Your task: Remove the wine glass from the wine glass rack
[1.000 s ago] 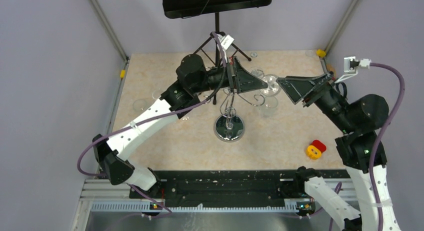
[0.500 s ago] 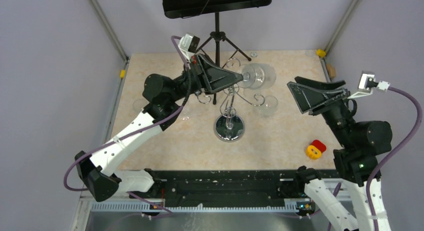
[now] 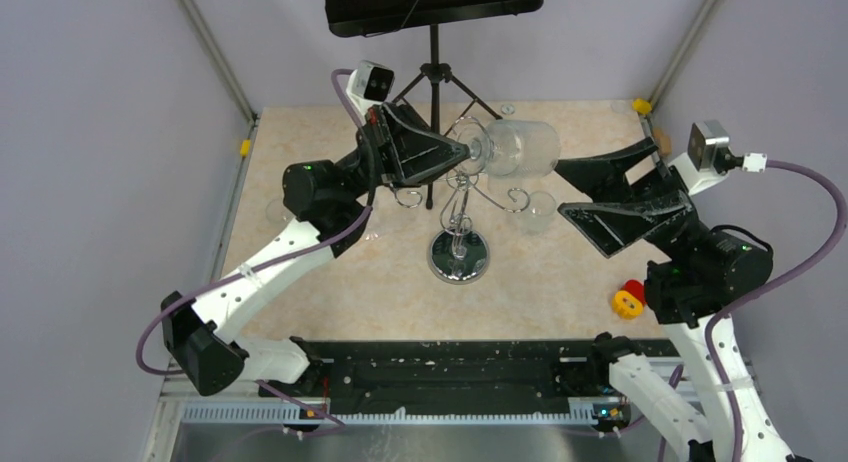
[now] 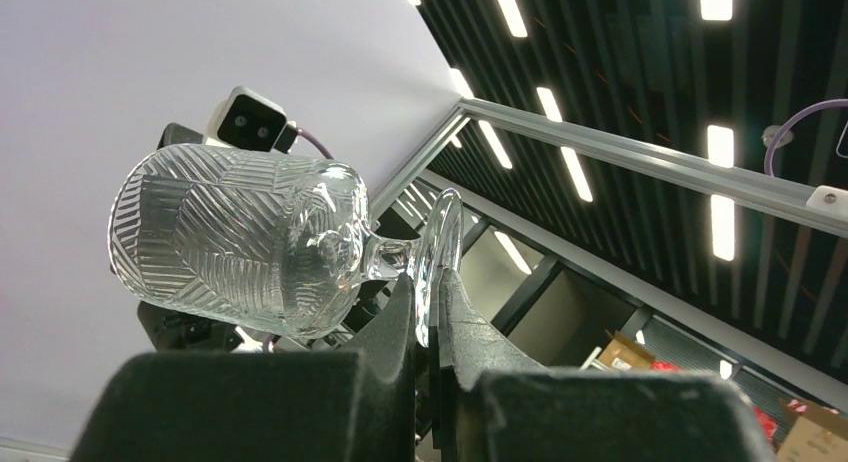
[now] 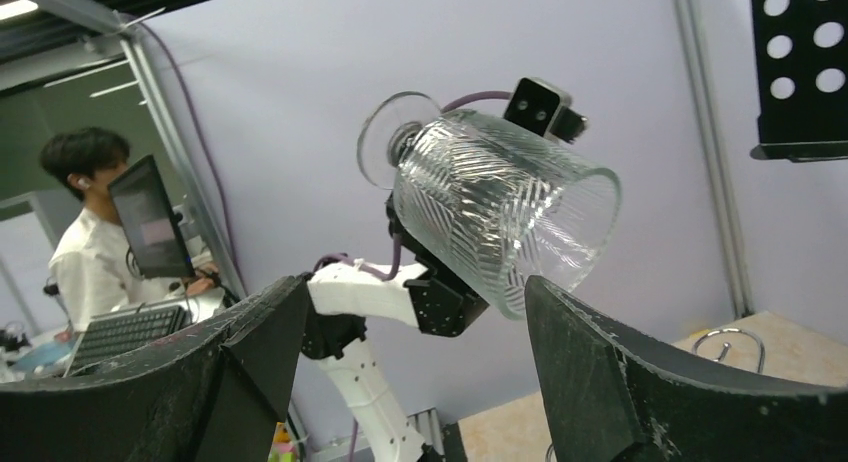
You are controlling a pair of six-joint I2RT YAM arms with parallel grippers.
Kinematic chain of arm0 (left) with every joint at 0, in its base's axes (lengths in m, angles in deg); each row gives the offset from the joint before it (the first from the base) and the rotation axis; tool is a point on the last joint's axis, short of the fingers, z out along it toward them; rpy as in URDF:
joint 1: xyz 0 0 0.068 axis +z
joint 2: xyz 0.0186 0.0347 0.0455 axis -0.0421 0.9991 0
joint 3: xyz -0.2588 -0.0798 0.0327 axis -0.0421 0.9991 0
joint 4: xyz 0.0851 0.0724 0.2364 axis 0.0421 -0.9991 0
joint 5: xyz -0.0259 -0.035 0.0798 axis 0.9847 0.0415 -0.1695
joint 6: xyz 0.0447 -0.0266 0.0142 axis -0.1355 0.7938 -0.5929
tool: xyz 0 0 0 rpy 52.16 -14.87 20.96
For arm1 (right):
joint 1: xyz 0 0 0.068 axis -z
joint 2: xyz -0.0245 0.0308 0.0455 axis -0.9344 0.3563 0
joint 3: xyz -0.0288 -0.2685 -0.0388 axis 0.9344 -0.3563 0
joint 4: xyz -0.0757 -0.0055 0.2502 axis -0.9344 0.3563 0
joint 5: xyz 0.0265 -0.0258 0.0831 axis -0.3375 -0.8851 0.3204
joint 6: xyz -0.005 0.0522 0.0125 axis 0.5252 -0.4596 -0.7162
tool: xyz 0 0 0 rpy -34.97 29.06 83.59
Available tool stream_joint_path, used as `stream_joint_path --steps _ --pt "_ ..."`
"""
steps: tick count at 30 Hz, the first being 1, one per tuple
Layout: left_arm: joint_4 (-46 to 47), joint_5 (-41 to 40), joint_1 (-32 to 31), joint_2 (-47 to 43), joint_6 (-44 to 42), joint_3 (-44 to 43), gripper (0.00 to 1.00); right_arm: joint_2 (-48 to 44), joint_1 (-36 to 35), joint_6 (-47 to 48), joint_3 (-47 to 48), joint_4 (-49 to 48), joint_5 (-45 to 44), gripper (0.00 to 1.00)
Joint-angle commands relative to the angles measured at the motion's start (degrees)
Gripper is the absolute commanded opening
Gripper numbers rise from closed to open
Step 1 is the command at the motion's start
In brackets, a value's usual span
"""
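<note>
My left gripper is shut on the round foot of a ribbed clear wine glass. It holds the glass on its side in the air, above and behind the chrome wine glass rack. In the left wrist view the foot sits pinched between my black fingers, with the bowl to the left. My right gripper is open and empty, just right of the bowl. In the right wrist view the glass hangs above the gap between my wide-spread fingers.
A black tripod music stand stands at the back behind the rack. Another clear glass stands on the table at the rack's right side. A red and yellow toy lies at the right front. Purple walls close in the table.
My left gripper has lifted the wine glass higher and turned it up and back. My right gripper has stayed open, risen a little and tilted upward.
</note>
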State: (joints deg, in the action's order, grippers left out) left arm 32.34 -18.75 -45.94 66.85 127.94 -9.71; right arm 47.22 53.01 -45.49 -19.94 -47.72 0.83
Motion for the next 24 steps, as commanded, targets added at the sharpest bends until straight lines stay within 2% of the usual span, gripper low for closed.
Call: stream_joint_path --steps 1,3,5,8,10,12,16,24 --pt "9.2 -0.7 -0.2 0.2 4.0 -0.7 0.00 2.7 -0.4 -2.5 1.7 -9.6 5.8 0.80" --pt "8.6 -0.7 -0.2 0.2 3.6 -0.7 0.00 4.0 -0.4 -3.5 1.7 -12.7 6.8 0.77" --pt "8.3 -0.7 -0.2 0.2 3.6 -0.7 0.00 5.1 -0.4 -5.4 1.4 -17.9 7.7 0.71" --pt "8.4 -0.6 -0.2 0.4 3.8 -0.8 0.00 6.9 -0.4 -11.5 0.0 -33.8 8.1 0.61" --pt "8.2 -0.4 -0.2 0.9 3.8 -1.0 0.00 8.6 -0.4 -14.5 0.9 -39.1 9.0 0.56" --pt "8.1 0.1 -0.2 2.0 4.7 -1.7 0.00 9.9 -0.3 -15.8 1.7 -41.4 9.5 0.49" --pt "11.0 0.3 -0.2 4.3 7.9 -2.1 0.00 11.3 -0.4 -17.0 2.6 -43.5 10.4 0.42" --pt "12.3 0.9 -0.2 6.6 9.7 -2.6 0.00 12.5 -0.4 -16.7 4.2 -41.2 11.0 0.39"
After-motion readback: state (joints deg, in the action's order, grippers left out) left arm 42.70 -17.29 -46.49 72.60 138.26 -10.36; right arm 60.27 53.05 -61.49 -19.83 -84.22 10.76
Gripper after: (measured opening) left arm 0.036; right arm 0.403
